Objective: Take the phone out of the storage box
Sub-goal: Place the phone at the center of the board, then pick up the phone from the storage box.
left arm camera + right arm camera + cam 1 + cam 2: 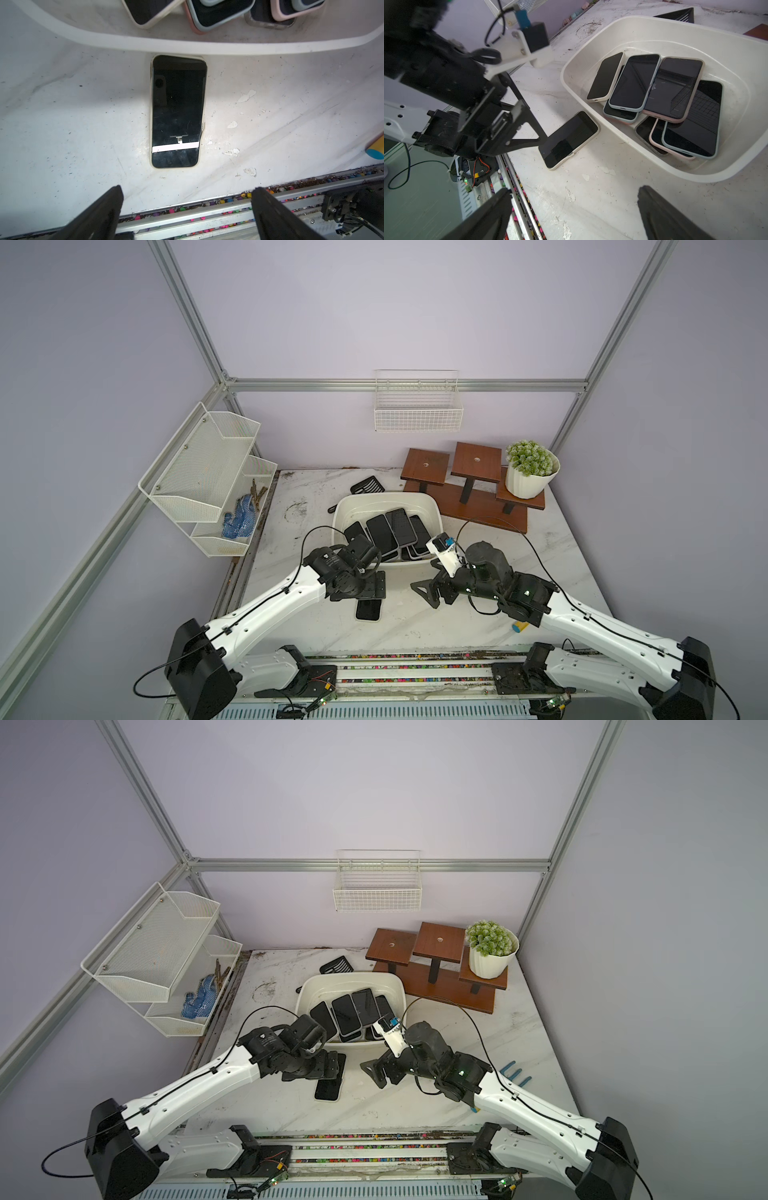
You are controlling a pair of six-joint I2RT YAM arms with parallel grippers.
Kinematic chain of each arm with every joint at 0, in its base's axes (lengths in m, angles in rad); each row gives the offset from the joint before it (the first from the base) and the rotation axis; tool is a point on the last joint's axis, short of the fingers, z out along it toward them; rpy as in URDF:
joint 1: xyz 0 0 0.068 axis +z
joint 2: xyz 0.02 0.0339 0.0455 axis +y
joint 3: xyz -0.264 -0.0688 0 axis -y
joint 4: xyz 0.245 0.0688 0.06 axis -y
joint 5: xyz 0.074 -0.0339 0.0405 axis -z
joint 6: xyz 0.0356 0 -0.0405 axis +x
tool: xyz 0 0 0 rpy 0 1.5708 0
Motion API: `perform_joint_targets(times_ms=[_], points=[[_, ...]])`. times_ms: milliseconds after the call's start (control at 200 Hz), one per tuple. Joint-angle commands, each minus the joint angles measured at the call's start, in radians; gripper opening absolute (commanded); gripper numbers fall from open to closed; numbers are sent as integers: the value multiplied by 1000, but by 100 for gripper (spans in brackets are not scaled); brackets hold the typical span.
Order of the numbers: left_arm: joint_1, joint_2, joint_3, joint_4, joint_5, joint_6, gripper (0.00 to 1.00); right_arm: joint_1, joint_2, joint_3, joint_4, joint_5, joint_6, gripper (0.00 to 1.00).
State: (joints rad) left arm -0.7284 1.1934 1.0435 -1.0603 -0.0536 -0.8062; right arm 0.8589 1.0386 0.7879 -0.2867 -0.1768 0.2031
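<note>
Two robot arms work over a white marble table (415, 628). One storage box (384, 496), a shallow white tub, sits mid-table. Inside it, seven phones (675, 89) can be counted, all screen up, overlapping in a loose pile. One more phone (176, 110) in a cream case lies flat on the table outside the box, screen up. One short end is right at the box's near rim and the other points to the table's front edge.

Both arms rise from bases along the front edge, elbows out, forearms angling inward. The left arm's wrist bends down, so the left gripper (188, 188) hangs over the loose phone with its jaws wide apart and nothing between them. The right gripper (575, 189) hovers well above the table near the box's near right corner, turned toward the left arm, with its jaws also spread wide and empty.

At the table's back right corner stand one wooden riser (473, 510) and one potted plant (530, 468).
</note>
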Motion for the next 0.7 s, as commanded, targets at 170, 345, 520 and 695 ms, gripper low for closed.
perform_joint_targets(times_ms=[170,345,520,695], points=[[135,65,291,-96,-87,15,100,-26,108,100,21,10,139,100],[199,193,395,-96,-47,-5,100,-44,117,136,-14,64,181,100],[261,344,452,-90,47,-61,100,-67,93,147,-35,103,219,100],[284,472,497,-63,116,-102,100,-81,65,136,-43,106,226,100]])
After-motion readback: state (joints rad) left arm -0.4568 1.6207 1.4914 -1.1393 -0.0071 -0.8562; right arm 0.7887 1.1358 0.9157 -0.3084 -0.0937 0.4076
